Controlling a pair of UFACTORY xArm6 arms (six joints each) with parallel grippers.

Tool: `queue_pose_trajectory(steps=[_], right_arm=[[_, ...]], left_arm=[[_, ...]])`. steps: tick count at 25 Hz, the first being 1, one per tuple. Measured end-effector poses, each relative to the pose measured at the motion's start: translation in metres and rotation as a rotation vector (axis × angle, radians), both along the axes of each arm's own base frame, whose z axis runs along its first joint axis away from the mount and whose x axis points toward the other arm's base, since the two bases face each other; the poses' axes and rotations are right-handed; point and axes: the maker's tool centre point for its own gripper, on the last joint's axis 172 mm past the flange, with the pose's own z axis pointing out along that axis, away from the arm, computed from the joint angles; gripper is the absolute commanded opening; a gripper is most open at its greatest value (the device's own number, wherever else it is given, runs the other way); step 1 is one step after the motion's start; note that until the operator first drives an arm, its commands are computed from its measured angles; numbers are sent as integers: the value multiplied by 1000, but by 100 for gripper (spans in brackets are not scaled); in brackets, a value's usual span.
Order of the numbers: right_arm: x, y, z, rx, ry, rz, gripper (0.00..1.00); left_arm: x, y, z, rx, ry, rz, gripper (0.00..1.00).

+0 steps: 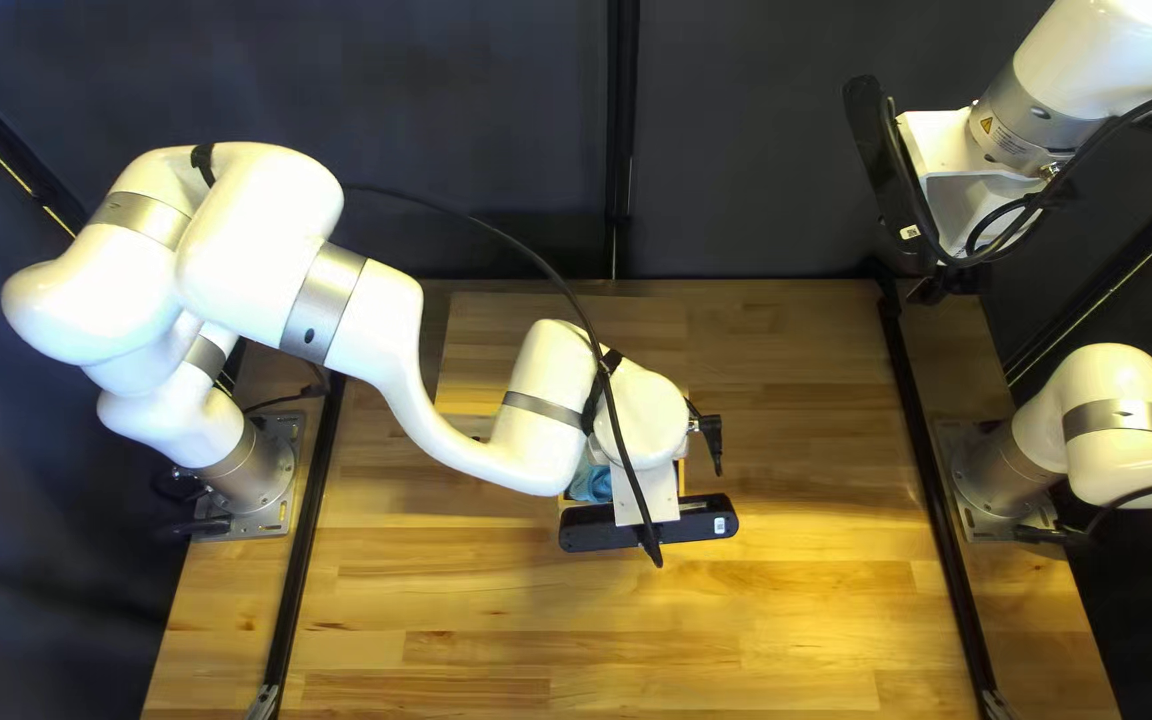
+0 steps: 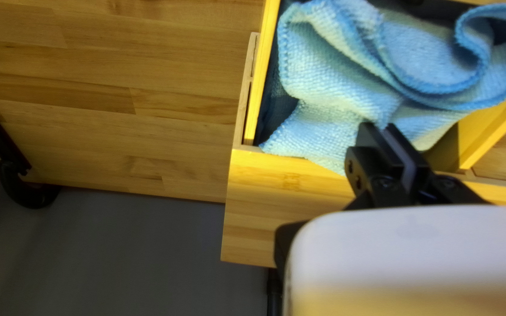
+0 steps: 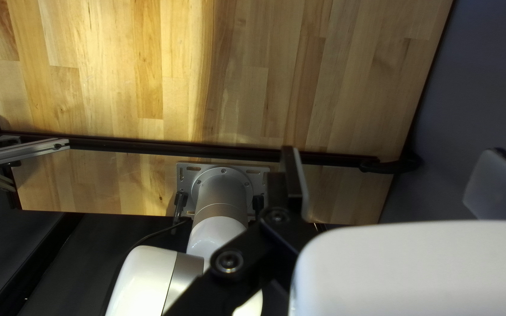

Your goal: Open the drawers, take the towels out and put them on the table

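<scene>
On the wooden table [image 1: 816,620] the left arm [image 1: 336,300] bends down over the open drawer [image 2: 279,206], where the blue towel [image 2: 336,87] lies bunched and lapping its front wall, the left gripper [image 2: 381,130] pressed nearly shut at the cloth's edge, while the right gripper [image 3: 393,171] hangs spread wide, holding nothing.

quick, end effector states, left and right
Left end effector: closed at the drawer front by the towel; grip cannot be told.
Right end effector: open, empty.
</scene>
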Motion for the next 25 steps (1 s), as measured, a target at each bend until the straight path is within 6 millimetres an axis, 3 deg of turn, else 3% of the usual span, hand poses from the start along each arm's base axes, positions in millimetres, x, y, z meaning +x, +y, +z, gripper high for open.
queue_pose_trajectory(steps=[25], right_arm=[[0, 0, 0, 0, 0, 0, 100]], left_arm=[[-6, 14, -35, -44, 3, -56, 100]])
